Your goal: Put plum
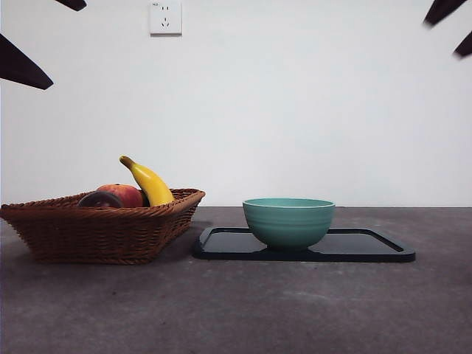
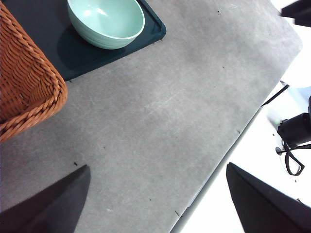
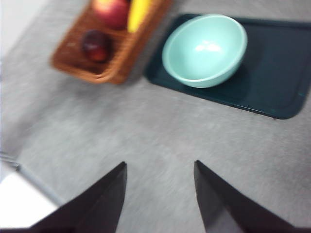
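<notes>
Item: plum (image 3: 96,45), lying in the wicker basket (image 3: 116,68) beside the apple (image 3: 112,10); I hold left gripper (image 2: 155,204) and right gripper (image 3: 159,199) high, jaws parted and empty, nothing yet reached for.

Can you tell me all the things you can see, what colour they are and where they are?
plum: 1, dark maroon, in the basket beside the apple
apple: 1, red, in the basket
banana: 1, yellow, in the basket, tip pointing up
basket: 1, brown wicker, on the table beside the tray
bowl: 1, teal, empty, on the tray
tray: 1, black, on the table
table: 1, grey
wall socket: 1, white, on the wall
left gripper: 1, black, open, above bare table
right gripper: 1, black, open, above bare table
</notes>
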Motion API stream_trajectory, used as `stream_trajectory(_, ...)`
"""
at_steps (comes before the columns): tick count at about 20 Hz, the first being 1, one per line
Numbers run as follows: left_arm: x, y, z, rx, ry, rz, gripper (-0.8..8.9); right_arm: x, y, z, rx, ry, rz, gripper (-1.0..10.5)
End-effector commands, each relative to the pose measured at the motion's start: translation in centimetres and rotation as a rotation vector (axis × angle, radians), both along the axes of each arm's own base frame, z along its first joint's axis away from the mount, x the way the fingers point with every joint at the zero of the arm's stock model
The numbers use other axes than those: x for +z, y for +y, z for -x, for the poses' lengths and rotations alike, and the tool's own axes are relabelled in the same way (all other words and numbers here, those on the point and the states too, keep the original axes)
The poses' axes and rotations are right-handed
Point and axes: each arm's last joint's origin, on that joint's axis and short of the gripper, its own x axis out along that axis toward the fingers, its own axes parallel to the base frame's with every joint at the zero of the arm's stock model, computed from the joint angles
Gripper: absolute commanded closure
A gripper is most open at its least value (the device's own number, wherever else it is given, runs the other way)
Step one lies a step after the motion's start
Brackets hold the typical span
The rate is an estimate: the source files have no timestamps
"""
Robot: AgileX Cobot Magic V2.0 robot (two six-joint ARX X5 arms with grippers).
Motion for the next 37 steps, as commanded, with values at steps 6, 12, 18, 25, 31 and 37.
stream_trajectory(6,0.3,-0.1,-0.1,-0.017,-0.020,0.003,3.78,-0.4,3.0,-9.7,-0.074,0.094,0.090,6.6)
stream_trajectory(12,0.3,-0.1,-0.1,-0.017,-0.020,0.003,3.78,-2.9,5.4,-17.3,-0.084,0.179,0.188,6.6)
stream_trajectory(18,0.3,-0.1,-0.1,-0.017,-0.020,0.003,3.78,-7.5,6.7,-21.1,-0.079,0.255,0.220,6.6)
stream_trajectory(25,0.3,-0.1,-0.1,-0.017,-0.020,0.003,3.78,-11.1,7.3,-22.7,-0.073,0.304,0.238,6.9)
stream_trajectory(31,0.3,-0.1,-0.1,-0.017,-0.019,0.002,3.78,-11.4,7.4,-22.9,-0.072,0.293,0.231,9.0)
stream_trajectory(37,0.3,-0.1,-0.1,-0.017,-0.019,0.002,3.78,-10.8,7.5,-23.2,-0.074,0.267,0.214,9.3)
